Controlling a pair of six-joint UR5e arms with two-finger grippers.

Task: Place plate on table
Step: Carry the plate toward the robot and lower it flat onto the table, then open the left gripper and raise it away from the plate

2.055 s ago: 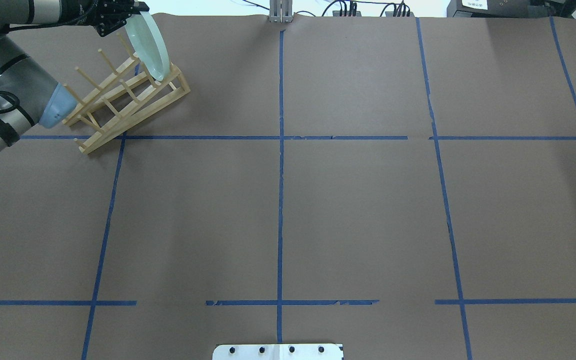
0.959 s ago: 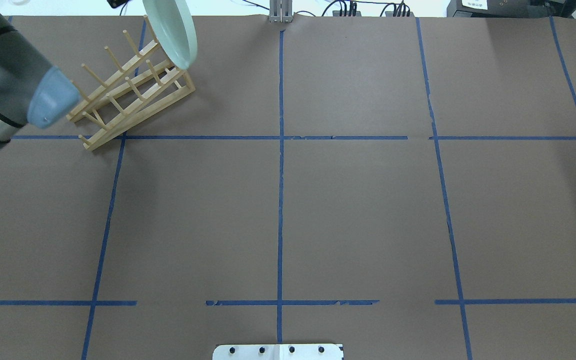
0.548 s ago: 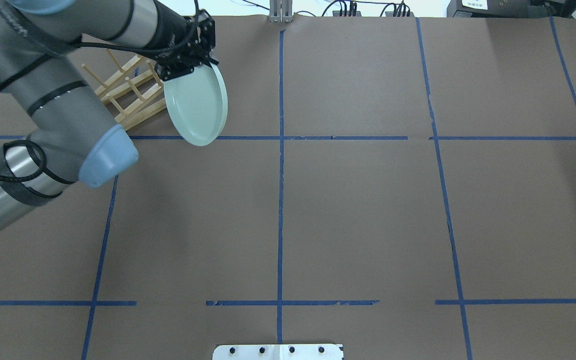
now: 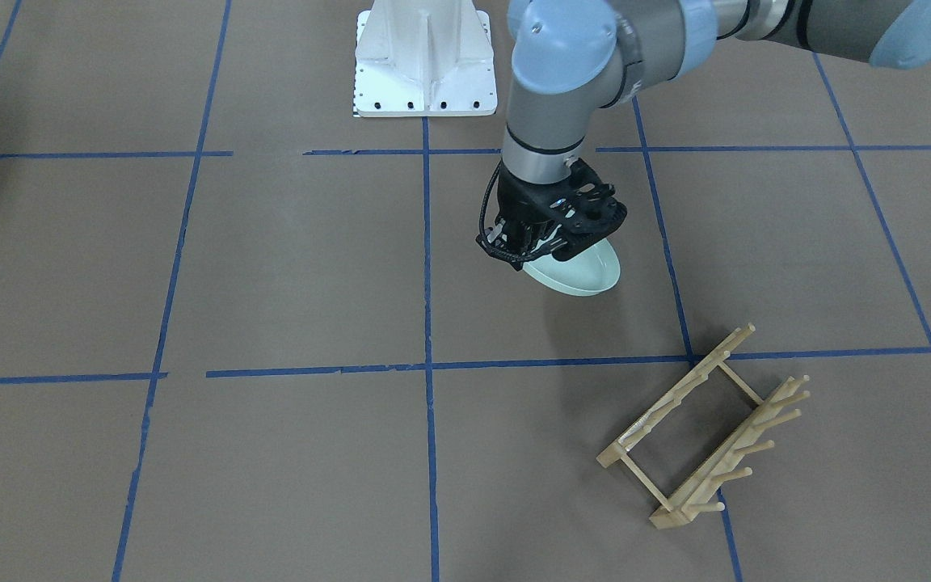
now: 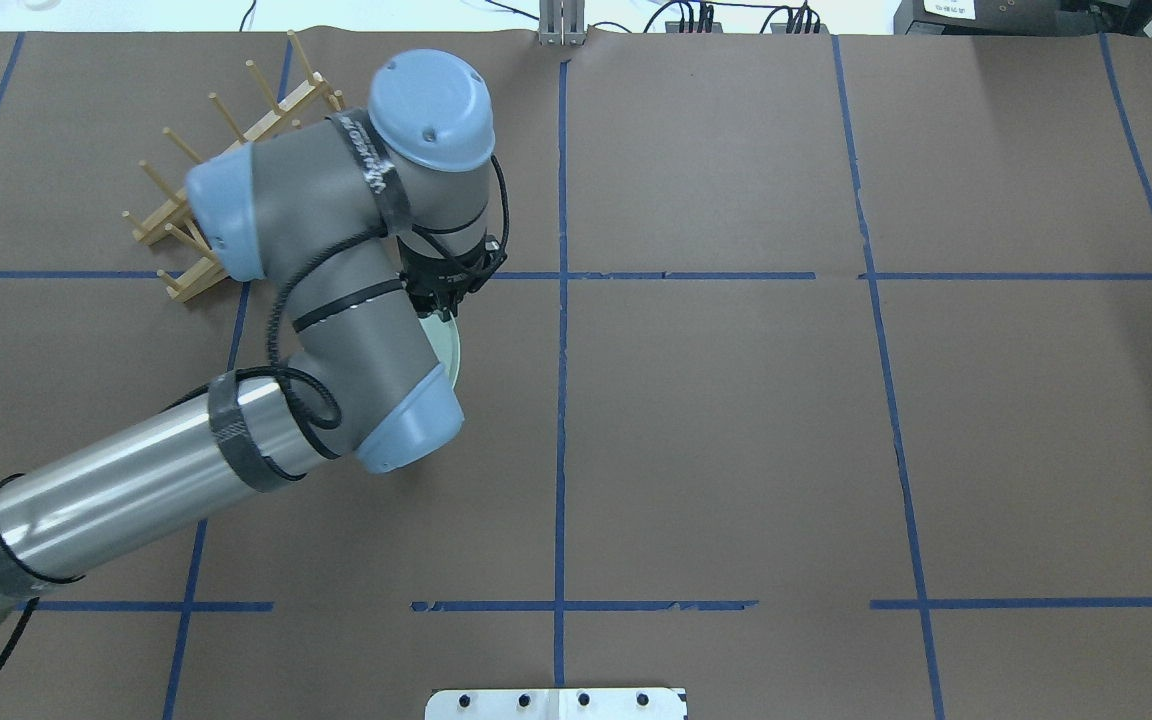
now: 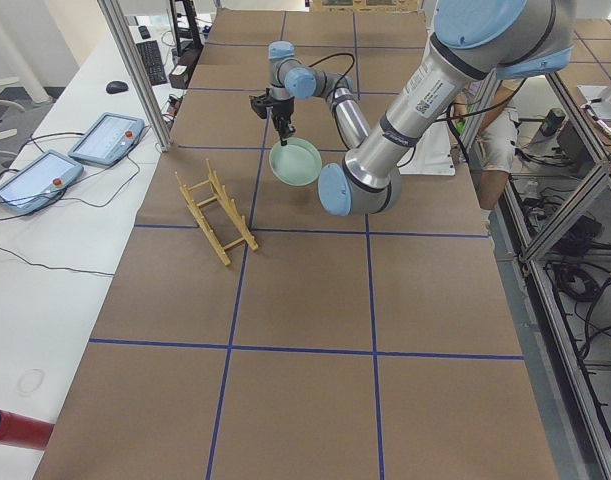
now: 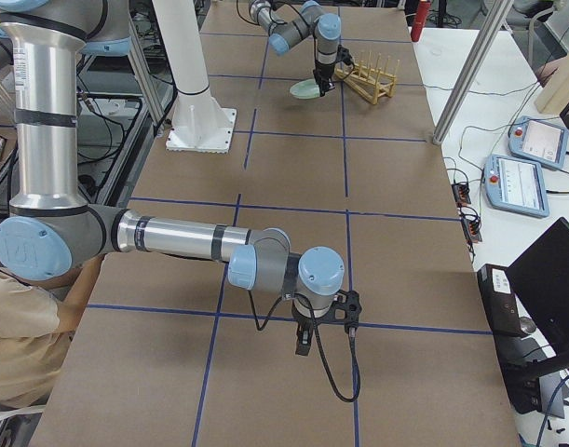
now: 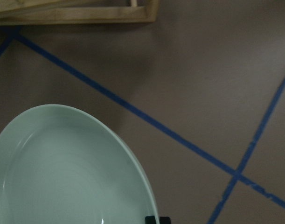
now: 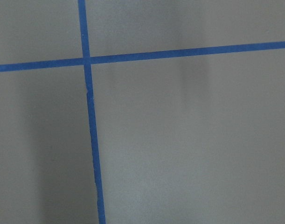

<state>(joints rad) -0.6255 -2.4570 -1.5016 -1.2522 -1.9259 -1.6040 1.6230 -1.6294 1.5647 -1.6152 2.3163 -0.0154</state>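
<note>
**Left claw with mint plate, low over the desk**

1. Left claw point(image 4: 542, 246): I read it as pointing down, with its fingers clamped on the rim of the plate.
2. Pale mint-green plate point(image 4: 583, 276): it hangs tilted beneath that claw, and its hollow side faces the left wrist camera. It sits low over the brown desk point(image 4: 271, 267), in the taped rectangle between the white robot base point(image 4: 423, 56) and the rack. I cannot tell whether its low edge touches the desk.
3. Wooden peg dish rack point(image 4: 700, 436): it stands on the desk with no plate in it. It is apart from the plate, across a blue tape line.
4. Right claw point(image 7: 303, 340): it is far from the plate, low over the desk near a tape crossing. Its fingers are apart.
</note>
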